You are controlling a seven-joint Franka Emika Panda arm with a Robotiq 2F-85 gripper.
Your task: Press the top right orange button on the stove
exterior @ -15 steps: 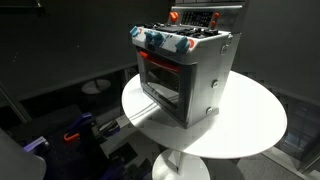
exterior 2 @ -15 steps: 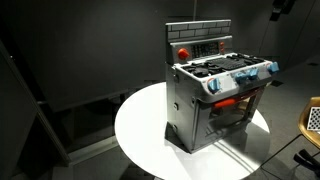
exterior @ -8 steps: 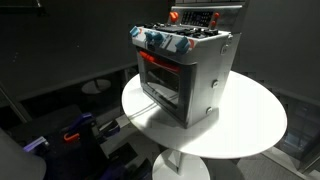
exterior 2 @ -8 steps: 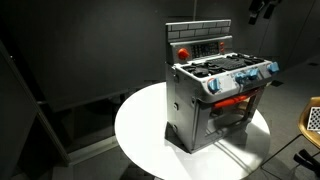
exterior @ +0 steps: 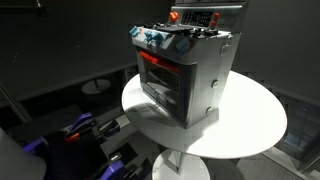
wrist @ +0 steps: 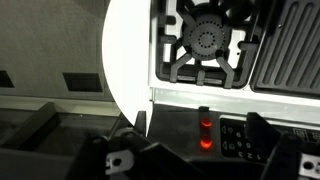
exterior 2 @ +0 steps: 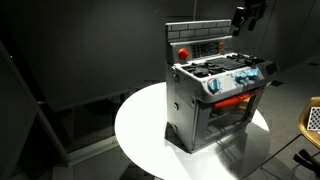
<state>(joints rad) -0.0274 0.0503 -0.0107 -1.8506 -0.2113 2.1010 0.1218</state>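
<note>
Silver-grey stove (exterior 2: 190,112) on white tbl (exterior 2: 140,128), end effector (exterior 2: 247,22) abv it

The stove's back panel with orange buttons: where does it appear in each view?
In an exterior view: back panel at the top edge, right of centre.
In an exterior view: back panel in the upper middle.
Wrist view: bottom, below the burner.
Shared landmark: round white table.

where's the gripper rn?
In an exterior view the gripper hangs at the upper right of frame, just above the right end of the raised back panel on the stove, apparently clear of it.
</note>
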